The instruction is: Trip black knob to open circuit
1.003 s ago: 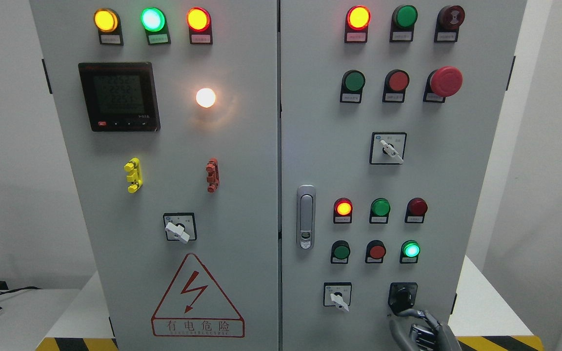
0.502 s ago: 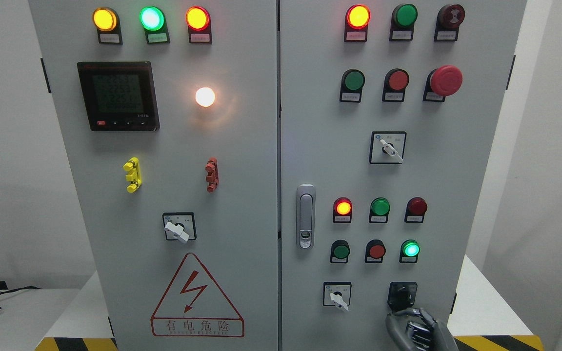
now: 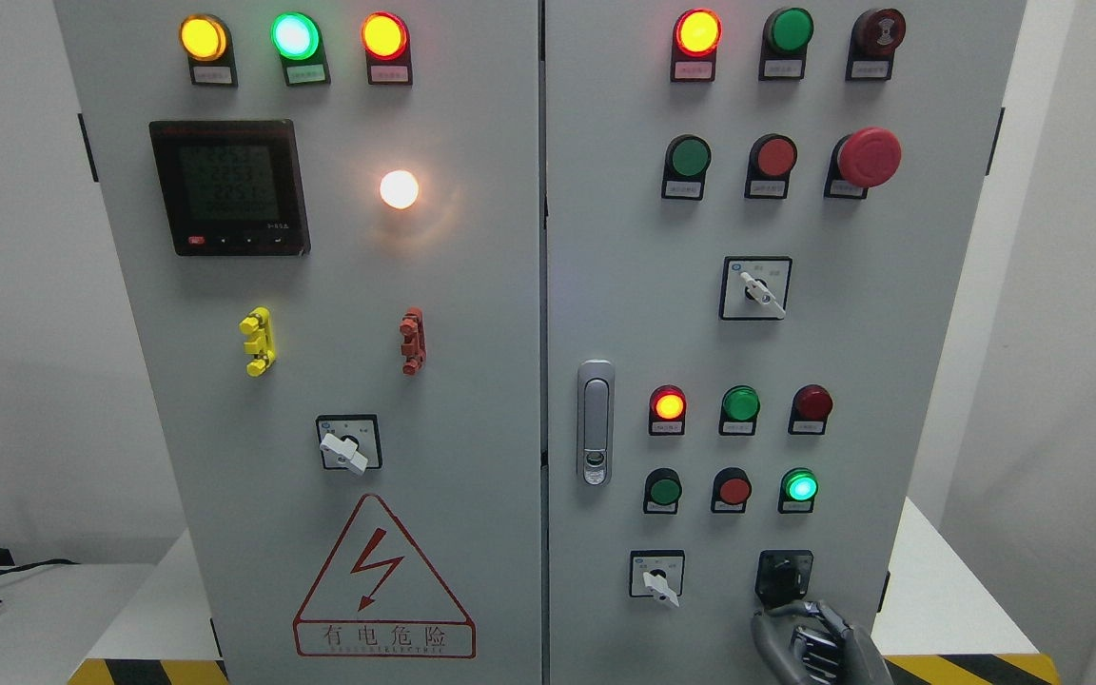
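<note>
Little has moved since the earlier frames: the right hand [image 3: 819, 645] has crept slightly left and settled just beneath the black knob [image 3: 783, 577], low on the right door of the grey cabinet [image 3: 605, 238]. Its metallic, segmented fingers [image 3: 810, 609] look curled, with the upper tips touching or nearly touching the knob's lower edge; whether they truly grip it I cannot tell. The tripping turn seems still to come, and nearby lamps stay lit. Matte dark plastic forms the knob, set on a square black plate against smooth painted sheet metal. No left hand shows.
</note>
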